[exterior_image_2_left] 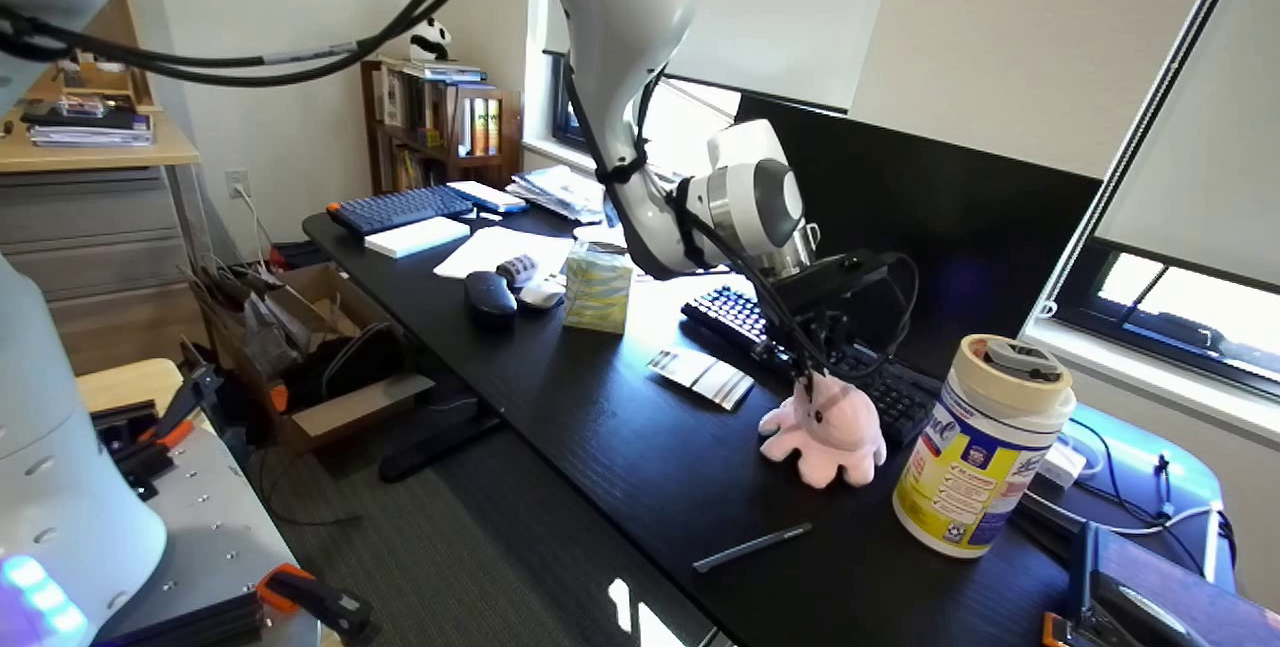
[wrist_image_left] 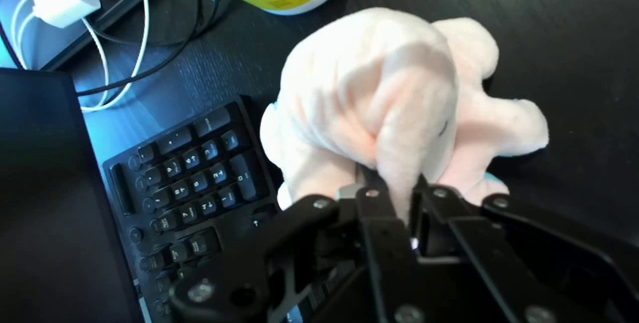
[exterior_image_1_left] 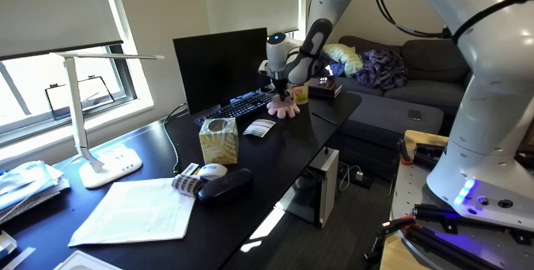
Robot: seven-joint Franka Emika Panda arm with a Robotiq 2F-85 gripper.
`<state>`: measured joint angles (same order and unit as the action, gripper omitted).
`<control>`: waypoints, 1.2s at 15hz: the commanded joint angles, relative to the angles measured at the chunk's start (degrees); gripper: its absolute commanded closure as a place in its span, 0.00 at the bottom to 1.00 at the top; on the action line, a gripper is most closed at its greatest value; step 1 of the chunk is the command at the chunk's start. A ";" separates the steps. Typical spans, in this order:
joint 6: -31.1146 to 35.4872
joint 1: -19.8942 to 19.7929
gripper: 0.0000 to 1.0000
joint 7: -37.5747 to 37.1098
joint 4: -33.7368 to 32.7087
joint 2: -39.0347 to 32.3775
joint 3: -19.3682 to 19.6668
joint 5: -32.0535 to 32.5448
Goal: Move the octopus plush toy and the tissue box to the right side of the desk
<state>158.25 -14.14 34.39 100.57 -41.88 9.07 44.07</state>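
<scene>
Gripper [wrist_image_left: 397, 190] is pinching the octopus plush toy [wrist_image_left: 389, 93] by a fold, toward the tabletop edge [exterior_image_1_left: 348, 104] beyond the wipes canister [exterior_image_2_left: 975, 452]. If placing, it should be lowering fully before releasing. Tissue box [exterior_image_2_left: 597, 292] is standing farther from that edge.

Strong daylight comes in beneath the lowered shade [exterior_image_1_left: 54, 7]; from where I stand, the window glass [exterior_image_1_left: 33, 74] is washed out nearly white. A bluish glare lies on the window side of the desk [exterior_image_1_left: 267, 157]. Sun patches [exterior_image_1_left: 268, 223] fall on the dim floor [exterior_image_1_left: 354, 220], and a blue light [exterior_image_1_left: 464, 192] glows on the arm's base [exterior_image_1_left: 492, 178]. In the wrist view, the octopus plush toy [wrist_image_left: 369, 88] is almost overexposed, a grey shadow crossing its head.
</scene>
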 commanded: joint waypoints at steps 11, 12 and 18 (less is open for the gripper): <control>-3.37 5.55 0.00 -2.75 16.35 17.63 3.53 9.28; -4.96 5.84 0.00 -2.29 19.06 20.32 2.63 9.58; -13.01 9.70 0.00 -4.89 36.27 35.78 -4.27 6.79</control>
<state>149.30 -6.31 32.19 127.41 -15.17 7.11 51.28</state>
